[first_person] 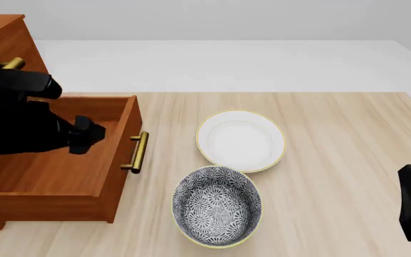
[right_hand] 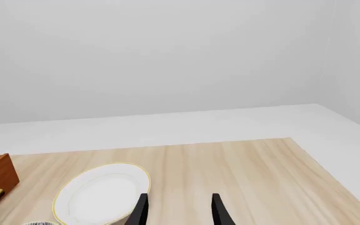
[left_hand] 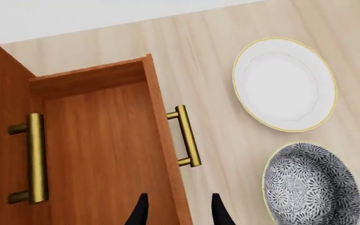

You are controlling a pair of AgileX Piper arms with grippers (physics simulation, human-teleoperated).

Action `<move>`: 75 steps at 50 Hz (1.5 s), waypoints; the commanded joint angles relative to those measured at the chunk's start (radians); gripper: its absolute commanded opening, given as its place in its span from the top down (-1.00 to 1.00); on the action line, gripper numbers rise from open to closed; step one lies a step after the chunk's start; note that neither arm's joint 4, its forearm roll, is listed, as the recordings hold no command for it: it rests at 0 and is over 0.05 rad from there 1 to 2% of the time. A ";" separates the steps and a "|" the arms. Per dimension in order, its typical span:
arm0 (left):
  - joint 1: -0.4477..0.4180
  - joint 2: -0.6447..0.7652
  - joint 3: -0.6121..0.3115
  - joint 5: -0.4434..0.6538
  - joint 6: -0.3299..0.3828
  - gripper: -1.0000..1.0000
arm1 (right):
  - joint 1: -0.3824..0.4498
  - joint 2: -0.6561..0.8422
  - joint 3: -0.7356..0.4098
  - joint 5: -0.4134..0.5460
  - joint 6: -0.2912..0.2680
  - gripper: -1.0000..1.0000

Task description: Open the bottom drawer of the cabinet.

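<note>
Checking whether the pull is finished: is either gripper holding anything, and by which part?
Nothing is held. The left gripper is open above the bottom drawer, clear of its handle; the right gripper is open over bare table.

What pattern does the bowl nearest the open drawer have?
The bowl has a dark floral print with a yellow rim, clearest in front view.

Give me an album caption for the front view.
Bottom drawer pulled open, left claw above it, white plate and patterned bowl alongside.

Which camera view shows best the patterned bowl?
The front view: the whole patterned bowl shows, next to the white plate. The left wrist view cuts it at the edge; the right wrist view shows only a sliver.
</note>
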 commanded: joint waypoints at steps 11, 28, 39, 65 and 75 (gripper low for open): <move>-0.011 -0.266 -0.037 0.104 -0.037 -1.00 | -0.006 0.000 -0.008 -0.004 0.001 -1.00; -0.011 -0.413 -0.015 0.120 -0.023 -1.00 | 0.017 0.000 -0.183 0.111 -0.015 -1.00; -0.010 -0.542 0.000 0.098 0.018 -1.00 | 0.043 0.000 -0.379 0.229 -0.057 -1.00; 0.021 -0.876 0.090 -0.003 0.140 -1.00 | 0.128 0.000 -0.588 0.394 -0.198 -1.00; 0.003 -0.964 0.071 0.008 0.162 -1.00 | 0.157 0.000 -0.666 0.428 -0.232 -1.00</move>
